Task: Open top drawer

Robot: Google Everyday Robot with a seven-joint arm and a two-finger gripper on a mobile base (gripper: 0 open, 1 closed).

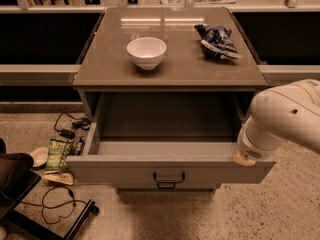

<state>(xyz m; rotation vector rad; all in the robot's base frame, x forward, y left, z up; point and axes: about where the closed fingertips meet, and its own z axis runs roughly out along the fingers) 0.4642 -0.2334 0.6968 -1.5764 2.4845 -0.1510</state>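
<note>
At right front edge of open top drawer [125, 171], the pincer [245, 157]

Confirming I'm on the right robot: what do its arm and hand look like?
The arm is smooth, off-white, built of bulky rounded shells, with one small dark dot on the casing and a finely dotted patch at the wrist. No cables or markings show. The hand shows only as a pale yellowish tip by the front right corner of the top drawer.

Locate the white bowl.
Camera view: white bowl on cabinet top, left of the blue bag. The tool is at the top drawer's right front corner.
</note>
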